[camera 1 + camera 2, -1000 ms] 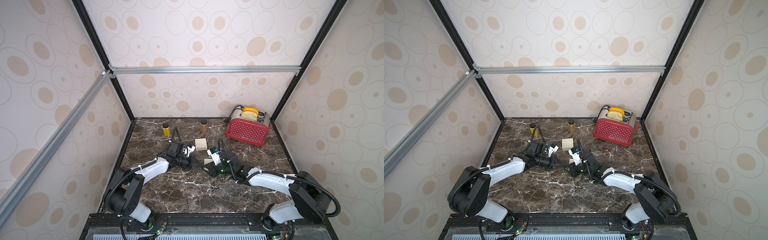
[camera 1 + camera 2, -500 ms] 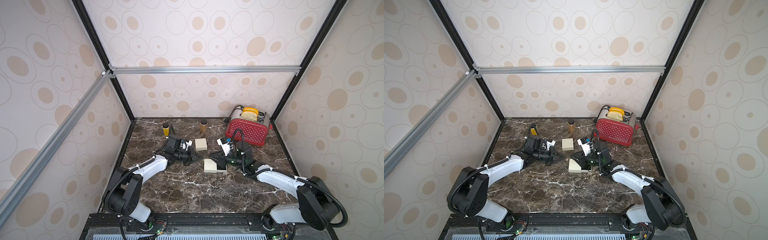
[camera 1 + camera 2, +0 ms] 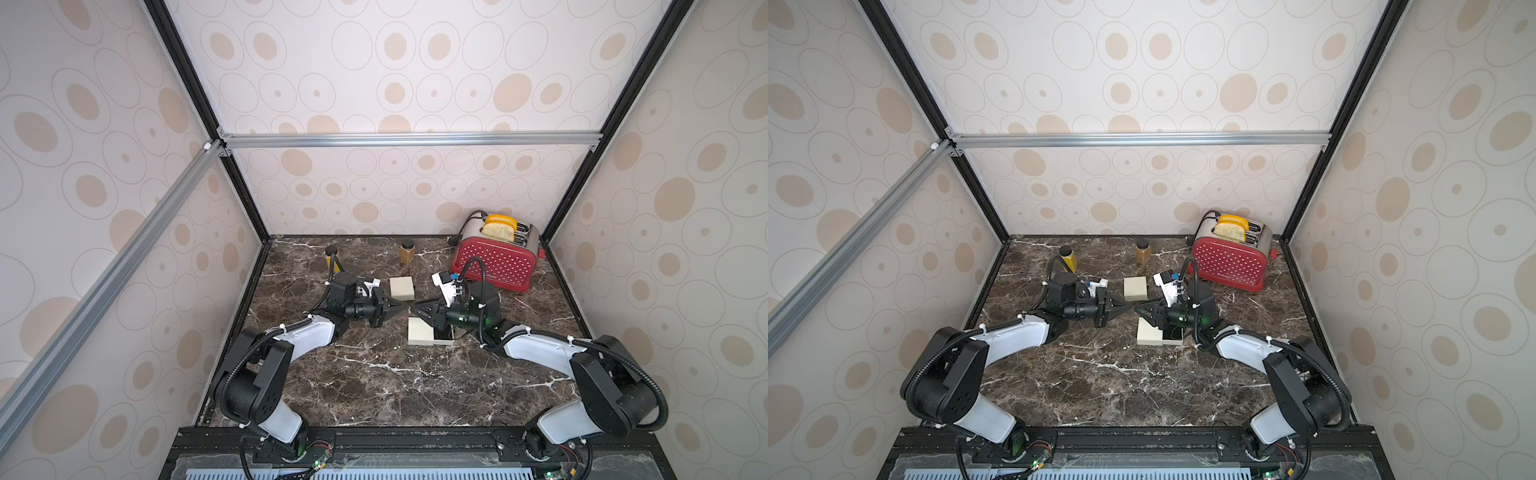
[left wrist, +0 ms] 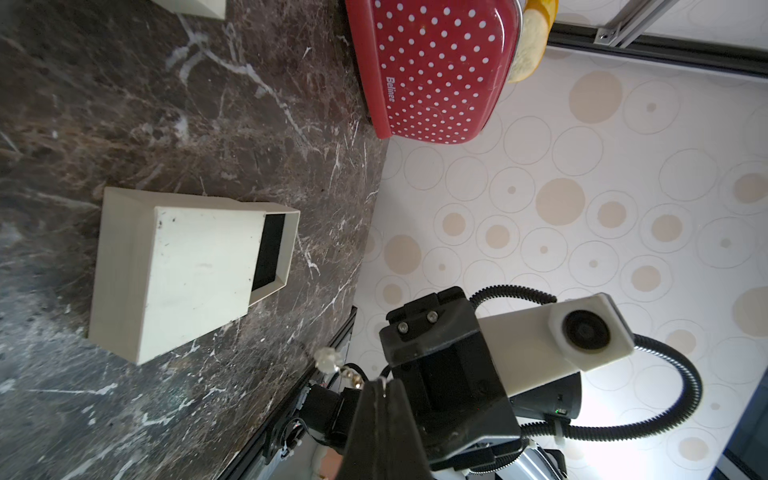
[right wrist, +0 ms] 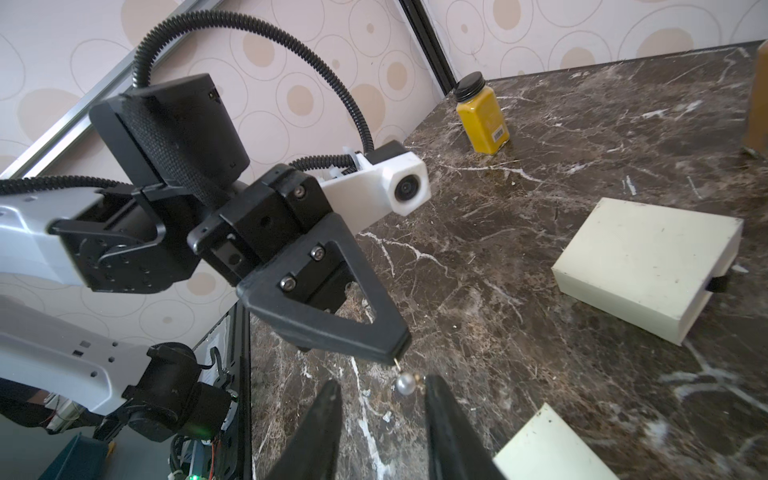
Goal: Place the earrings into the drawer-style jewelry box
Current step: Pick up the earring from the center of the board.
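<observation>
A pearl earring hangs by its thin hook from the tips of my left gripper, which is shut on that hook; its beads dangle off to the side. My right gripper is open, and the pearl hangs between its two fingers, close to one of them. In both top views the two grippers meet tip to tip above the marble. The cream jewelry box lies just below my right gripper, its black-lined drawer partly pulled out.
A second cream box, shut and with a black pull tab, lies just behind the grippers. A red dotted toaster holding bread stands at the back right. A brown jar and a yellow jar stand along the back.
My right gripper has lifted off the jewelry box and swung round to face my left gripper's tips. My left gripper has shifted slightly up and back with the earring.
</observation>
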Robot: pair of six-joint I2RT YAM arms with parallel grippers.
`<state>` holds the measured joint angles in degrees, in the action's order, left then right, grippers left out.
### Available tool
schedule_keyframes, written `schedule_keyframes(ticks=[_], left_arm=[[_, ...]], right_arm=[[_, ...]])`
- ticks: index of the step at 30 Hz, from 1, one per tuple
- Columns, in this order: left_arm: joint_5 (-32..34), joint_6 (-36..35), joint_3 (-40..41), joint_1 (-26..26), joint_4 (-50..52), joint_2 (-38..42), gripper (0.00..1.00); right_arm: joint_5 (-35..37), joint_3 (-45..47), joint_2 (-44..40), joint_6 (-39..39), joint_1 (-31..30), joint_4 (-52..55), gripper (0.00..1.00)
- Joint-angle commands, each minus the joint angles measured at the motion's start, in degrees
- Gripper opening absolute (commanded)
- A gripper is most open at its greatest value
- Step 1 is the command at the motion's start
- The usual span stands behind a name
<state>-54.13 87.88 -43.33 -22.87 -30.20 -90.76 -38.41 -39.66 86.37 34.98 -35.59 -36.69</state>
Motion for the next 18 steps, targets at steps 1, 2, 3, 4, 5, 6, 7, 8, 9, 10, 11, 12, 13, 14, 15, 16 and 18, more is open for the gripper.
schedule_keyframes(ticks=[1, 2, 3, 4, 5, 6, 7, 8, 9, 10, 11, 12, 13, 14, 15, 16, 18], left_arm=[[-0.98, 8.07, 0.82, 0.43, -11.98, -0.98, 0.00], [-0.90, 8.43, 1.01, 0.45, -12.63, -0.99, 0.00], [-0.89, 8.62, 1.18, 0.41, -12.86, -0.95, 0.00], [-0.88, 8.69, 1.29, 0.42, -13.03, -0.82, 0.00], [-0.89, 8.72, 1.42, 0.54, -13.04, -0.82, 0.00], [-0.80, 8.85, 1.53, 0.48, -13.27, -0.72, 0.00], [-0.80, 9.02, 1.74, 0.49, -13.49, -0.69, 0.00], [-0.72, 9.19, 1.87, 0.53, -13.83, -0.69, 0.00], [-0.72, 9.45, 1.98, 0.51, -14.29, -0.73, 0.00], [-0.67, 9.58, 2.11, 0.52, -14.55, -0.77, 0.00], [-0.63, 9.76, 2.17, 0.50, -14.92, -0.91, 0.00], [-0.55, 9.98, 2.25, 0.48, -15.34, -0.97, 0.00], [-0.54, 10.11, 2.30, 0.52, -15.59, -0.95, 0.00], [-0.46, 10.21, 2.46, 0.46, -15.81, -0.99, 0.00], [-0.45, 10.21, 2.56, 0.48, -15.87, -0.93, 0.00], [-0.46, 10.21, 2.59, 0.49, -15.96, -0.91, 0.00], [-0.40, 10.17, 2.83, 0.48, -16.12, -0.82, 0.00]], right_arm=[[-2.03, -1.82, 1.76, 0.94, 0.33, -3.36, 0.38], [-2.10, -1.90, 2.08, 1.14, 0.28, -3.65, 0.38], [-2.32, -1.94, 2.41, 1.27, 0.29, -4.01, 0.38], [-2.43, -2.07, 2.62, 1.40, 0.33, -4.33, 0.38], [-2.41, -2.09, 2.88, 1.54, 0.33, -4.58, 0.39], [-2.57, -2.20, 3.17, 1.66, 0.43, -4.77, 0.39], [-2.78, -2.35, 3.27, 1.67, 0.44, -4.75, 0.39], [-2.96, -2.56, 3.50, 1.80, 0.42, -4.75, 0.39], [-3.05, -2.66, 3.74, 1.85, 0.38, -4.84, 0.39], [-3.09, -2.79, 3.85, 1.93, 0.44, -4.98, 0.39], [-3.16, -2.81, 3.90, 2.02, 0.44, -5.16, 0.39], [-3.24, -2.79, 3.98, 2.06, 0.43, -5.25, 0.39], [-3.18, -2.78, 3.98, 2.11, 0.51, -5.25, 0.39], [-3.16, -2.80, 3.99, 2.11, 0.52, -5.39, 0.39], [-3.16, -2.79, 3.98, 2.06, 0.59, -5.37, 0.39], [-3.16, -2.79, 3.98, 2.03, 0.71, -5.40, 0.39], [-3.16, -2.79, 3.99, 2.15, 1.00, -5.60, 0.38]])
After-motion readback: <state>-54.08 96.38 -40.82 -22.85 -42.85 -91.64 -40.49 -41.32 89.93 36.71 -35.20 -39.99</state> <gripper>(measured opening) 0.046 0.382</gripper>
